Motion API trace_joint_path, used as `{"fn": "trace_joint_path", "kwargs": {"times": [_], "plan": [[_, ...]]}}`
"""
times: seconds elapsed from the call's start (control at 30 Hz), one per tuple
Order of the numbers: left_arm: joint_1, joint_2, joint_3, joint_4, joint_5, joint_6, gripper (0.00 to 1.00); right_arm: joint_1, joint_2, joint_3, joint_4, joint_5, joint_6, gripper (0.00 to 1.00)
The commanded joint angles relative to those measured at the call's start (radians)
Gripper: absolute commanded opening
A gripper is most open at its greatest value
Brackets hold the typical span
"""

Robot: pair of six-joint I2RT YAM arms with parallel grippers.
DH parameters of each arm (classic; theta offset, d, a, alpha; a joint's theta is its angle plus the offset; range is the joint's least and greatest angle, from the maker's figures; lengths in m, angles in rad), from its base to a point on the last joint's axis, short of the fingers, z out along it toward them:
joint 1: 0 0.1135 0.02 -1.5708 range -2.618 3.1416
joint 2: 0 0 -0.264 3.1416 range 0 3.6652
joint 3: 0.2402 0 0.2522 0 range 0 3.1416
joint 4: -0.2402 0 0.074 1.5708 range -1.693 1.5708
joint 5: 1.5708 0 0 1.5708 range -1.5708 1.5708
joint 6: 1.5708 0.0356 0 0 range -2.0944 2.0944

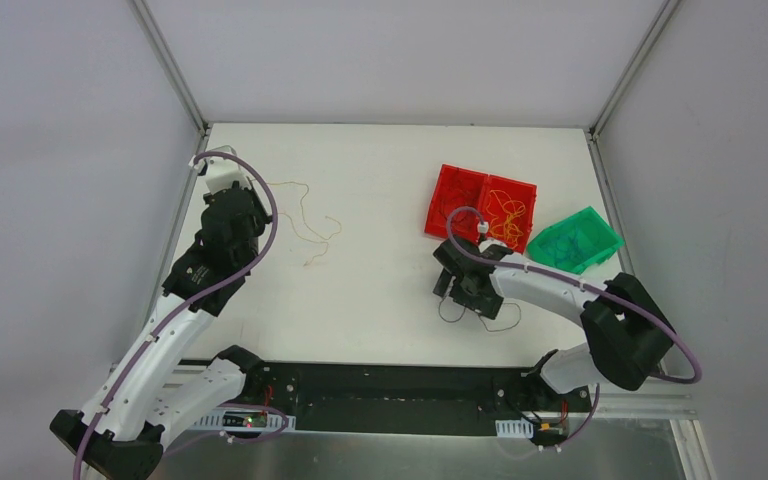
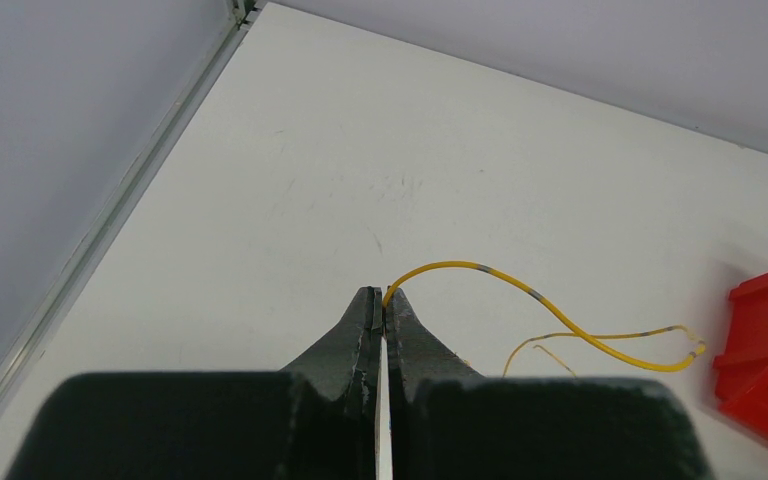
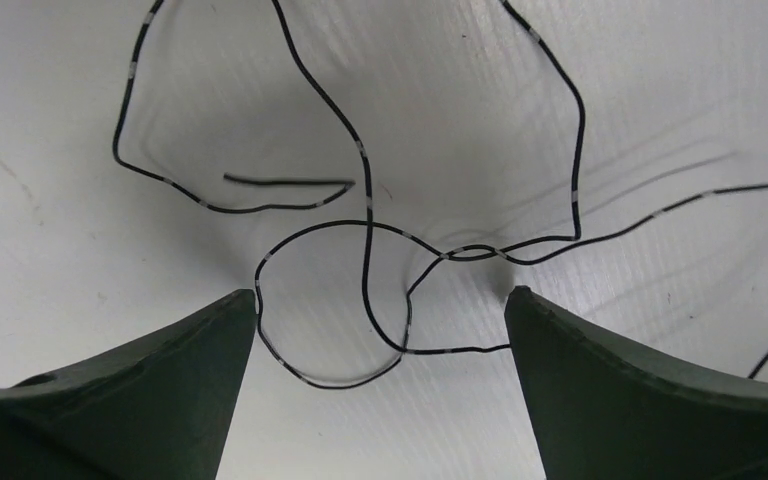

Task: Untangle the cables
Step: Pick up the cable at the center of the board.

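Note:
A thin yellow cable (image 2: 550, 310) with grey bands curls over the white table (image 2: 360, 150), and my left gripper (image 2: 384, 300) is shut on one end of it. From above, that yellow cable (image 1: 310, 215) trails right from the left gripper (image 1: 252, 193) at the table's left side. A dark cable (image 3: 365, 200) lies in loose crossing loops on the table. My right gripper (image 3: 380, 295) hangs open over it, with a loop between the fingers and nothing gripped. In the top view the dark cable (image 1: 485, 322) shows just below the right gripper (image 1: 450, 285).
A red two-part bin (image 1: 460, 175) at the back right holds a clump of orange-yellow wires (image 1: 505, 215). A green bin (image 1: 575, 240) stands beside it on the right. Grey walls close in the table's left, far and right sides.

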Motion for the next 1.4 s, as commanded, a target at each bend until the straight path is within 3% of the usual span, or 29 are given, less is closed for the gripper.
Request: {"fn": "trace_joint_path", "kwargs": {"times": [0.0,0.13,0.23,0.33,0.5,0.53,0.7,0.87,1.13,1.37], "plan": [[0.005,-0.010,-0.006,0.019,0.015,-0.019,0.00,-0.018,0.030,-0.026,0.075,-0.041,-0.022,0.99],[0.005,-0.008,-0.007,0.017,0.018,-0.022,0.00,-0.030,0.074,-0.038,0.105,-0.041,-0.025,0.98],[0.005,-0.008,-0.008,0.017,0.017,-0.021,0.00,-0.040,0.085,-0.056,0.136,-0.046,-0.023,0.85],[0.005,-0.009,-0.009,0.017,0.016,-0.021,0.00,-0.042,0.074,-0.068,0.154,-0.047,-0.021,0.62],[0.005,-0.012,-0.010,0.018,0.017,-0.022,0.00,-0.042,0.051,-0.065,0.137,-0.035,-0.028,0.04],[0.005,-0.012,-0.012,0.018,0.017,-0.021,0.00,-0.042,0.047,-0.061,0.130,-0.031,-0.031,0.00],[0.005,-0.011,-0.011,0.018,0.018,-0.020,0.00,-0.043,-0.002,-0.004,0.122,-0.080,-0.063,0.00],[0.005,-0.009,-0.014,0.018,0.021,-0.022,0.00,-0.079,-0.026,0.193,0.117,-0.233,-0.143,0.00],[0.005,-0.020,-0.029,0.019,0.008,-0.015,0.00,-0.279,0.098,0.529,0.086,-0.524,-0.185,0.00],[0.005,-0.026,-0.033,0.017,0.012,-0.016,0.00,-0.438,0.251,0.621,0.126,-0.609,-0.194,0.00]]}}
